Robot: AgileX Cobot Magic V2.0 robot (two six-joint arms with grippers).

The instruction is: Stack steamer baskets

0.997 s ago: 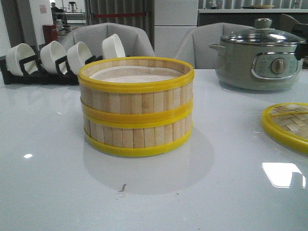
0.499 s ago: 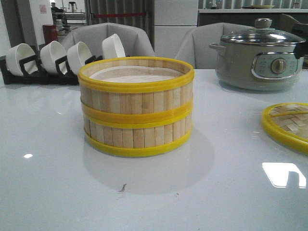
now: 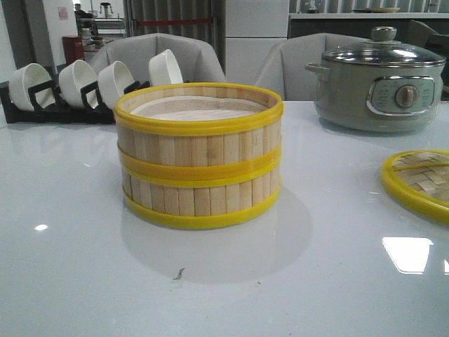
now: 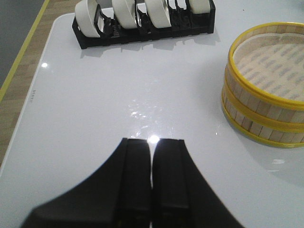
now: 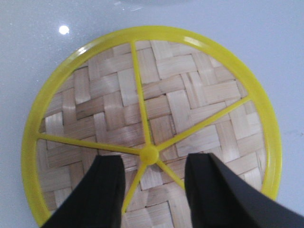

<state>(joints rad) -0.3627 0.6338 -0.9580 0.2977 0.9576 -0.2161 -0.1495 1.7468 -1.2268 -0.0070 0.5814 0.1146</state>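
Observation:
Two steamer baskets (image 3: 199, 158) of pale slats with yellow bands stand stacked one on the other in the middle of the white table; they also show in the left wrist view (image 4: 266, 90). The yellow-rimmed woven lid (image 3: 419, 181) lies flat at the right edge. In the right wrist view my right gripper (image 5: 153, 164) is open above the lid (image 5: 190, 95), its fingers either side of the yellow hub. My left gripper (image 4: 152, 147) is shut and empty over bare table, to the left of the stack. Neither gripper shows in the front view.
A black rack with several white bowls (image 3: 84, 88) stands at the back left, also in the left wrist view (image 4: 142, 19). A grey-green electric pot with a glass lid (image 3: 379, 81) stands at the back right. The table's left edge (image 4: 28, 95) is near.
A dark shape at the right edge by the pot has left the front view. The baskets and lid have not moved.

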